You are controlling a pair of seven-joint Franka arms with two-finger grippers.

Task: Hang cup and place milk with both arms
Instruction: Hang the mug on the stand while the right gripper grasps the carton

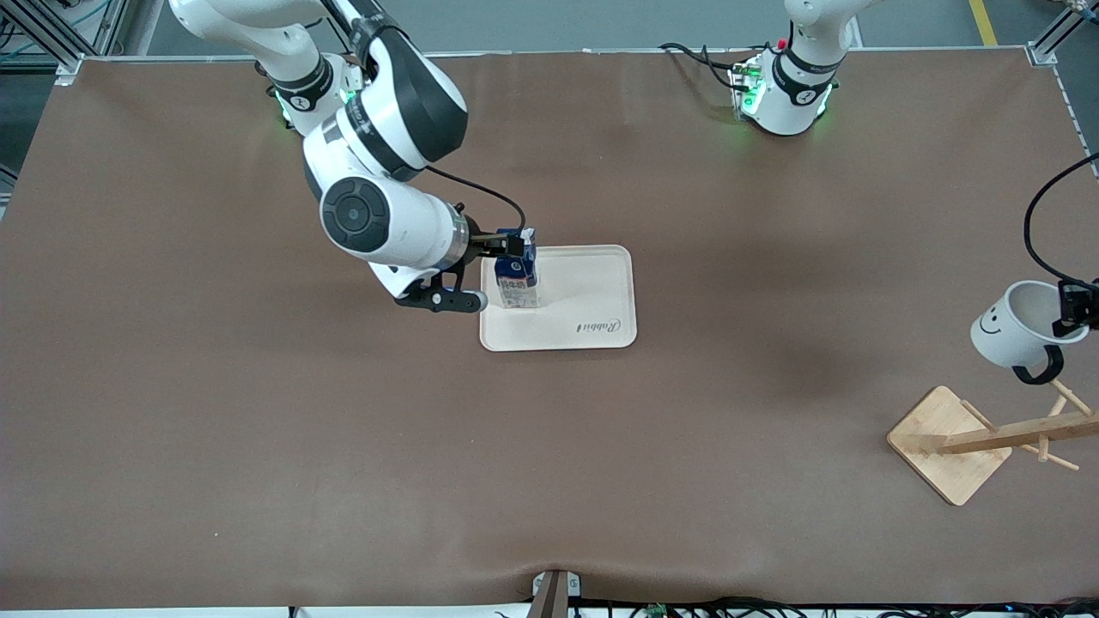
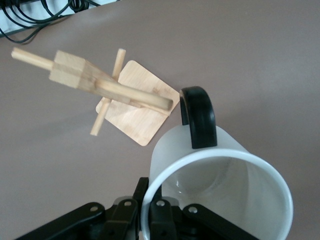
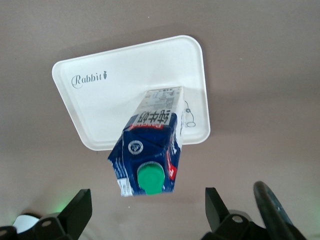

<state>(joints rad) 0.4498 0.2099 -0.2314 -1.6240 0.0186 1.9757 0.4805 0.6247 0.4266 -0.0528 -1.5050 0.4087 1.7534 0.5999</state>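
The milk stands upright on the white tray, at the tray's side toward the right arm. My right gripper is at the carton's top, open. In the right wrist view the milk with its green cap lies past the spread fingers of the right gripper, apart from both. My left gripper is shut on the rim of the white cup, held tilted in the air beside the wooden rack. The cup's black handle points toward the rack's post.
The rack's square wooden base sits near the left arm's end of the table, with short pegs sticking out of the post. The brown table stretches wide around the tray. Cables run along the front edge.
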